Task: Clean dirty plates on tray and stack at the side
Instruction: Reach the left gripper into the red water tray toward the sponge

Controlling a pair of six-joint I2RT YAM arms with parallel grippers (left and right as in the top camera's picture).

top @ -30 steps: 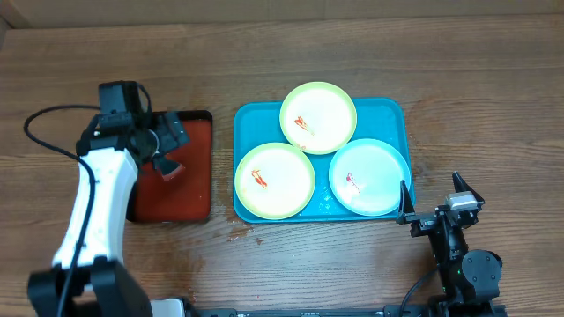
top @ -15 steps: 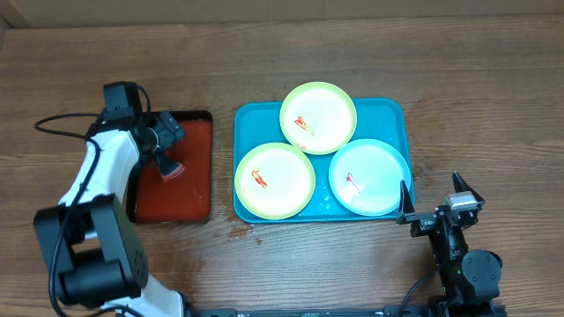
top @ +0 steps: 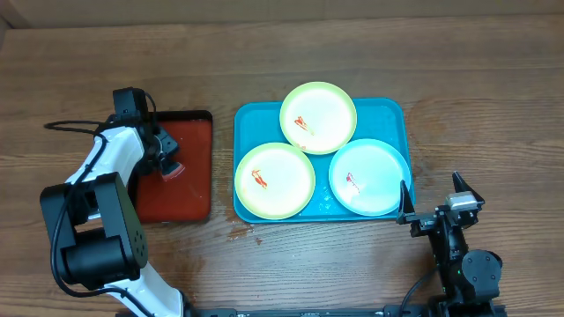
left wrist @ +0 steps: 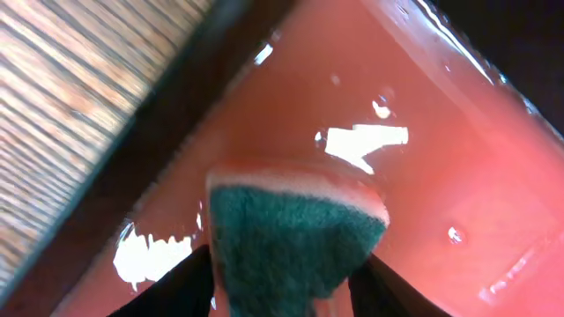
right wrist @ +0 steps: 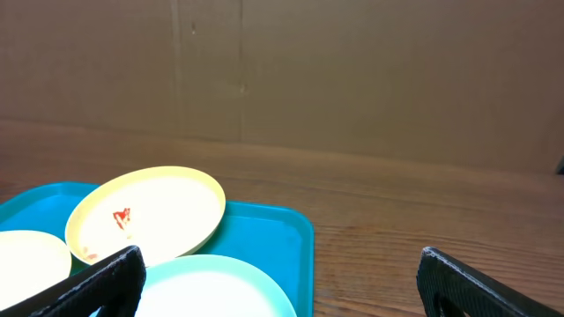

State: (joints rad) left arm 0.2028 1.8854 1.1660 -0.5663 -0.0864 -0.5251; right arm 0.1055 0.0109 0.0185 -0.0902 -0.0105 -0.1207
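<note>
Three dirty plates lie on the turquoise tray: a yellow-green one at the back, a second yellow-green one front left, and a pale blue-white one front right, each with a small red smear. At the left, my left gripper reaches down into a red tray. Its fingers press both sides of a green-faced sponge. My right gripper rests open near the table's front, just right of the turquoise tray, with nothing between its fingers. The right wrist view shows the back plate and blue-white plate.
The red tray has a black rim and a wet, shiny floor. Bare wooden table lies right of the turquoise tray. A brown cardboard wall stands behind the table. A black cable trails from the left arm.
The left gripper has come down onto the sponge in the red tray and its fingers have closed in on it. The right arm and the plates have not moved.
</note>
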